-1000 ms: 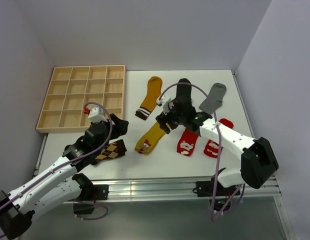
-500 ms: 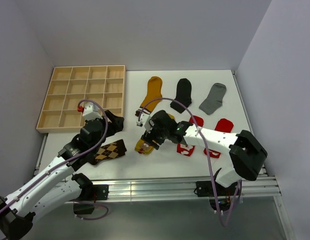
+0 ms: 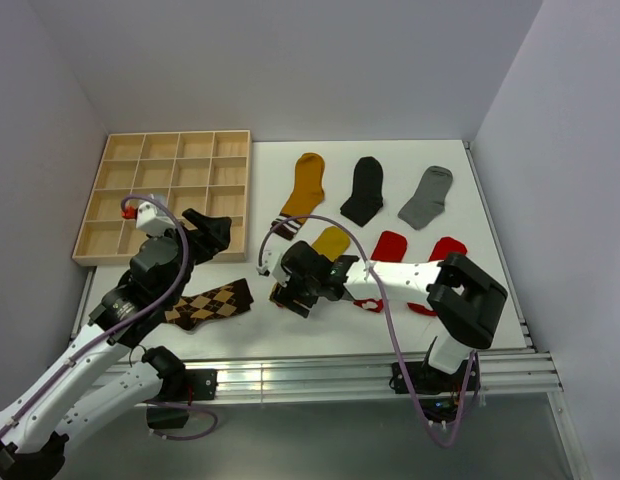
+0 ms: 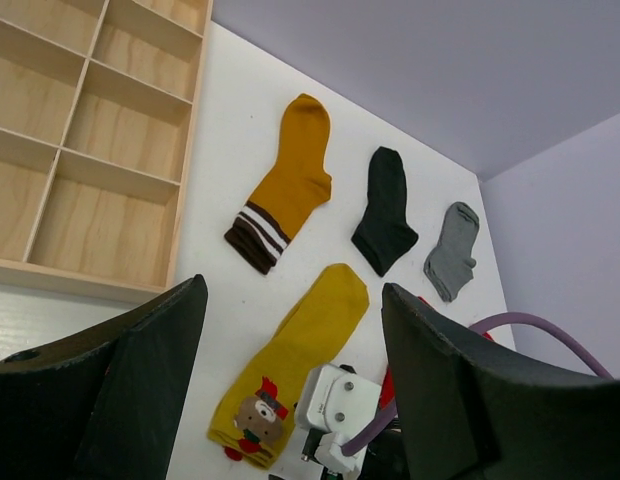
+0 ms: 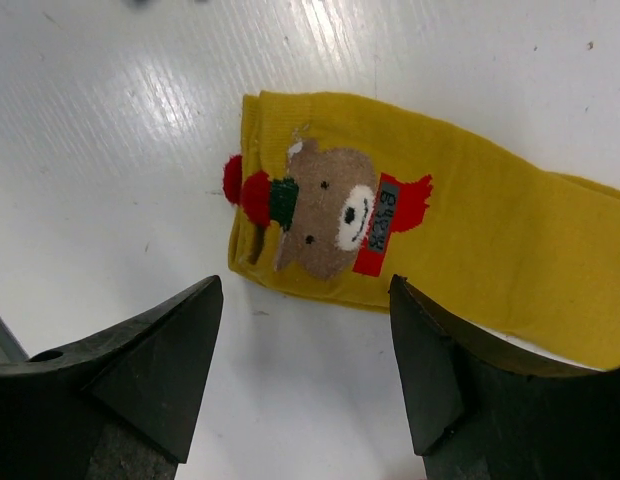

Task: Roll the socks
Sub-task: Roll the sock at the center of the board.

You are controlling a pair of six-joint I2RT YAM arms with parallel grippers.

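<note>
Right gripper point(image 5: 305, 300) swung down over the yellow bear sock point(image 5: 390, 225); I log it and left gripper point(image 4: 293, 290) agape, empty, no socks point(image 3: 426, 196) rolled.

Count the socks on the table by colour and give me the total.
Orange sock with striped cuff: 1
Yellow bear sock: 1
Black sock: 1
Grey sock: 1
Red socks: 2
Brown argyle sock: 1
Total: 7 socks
</note>
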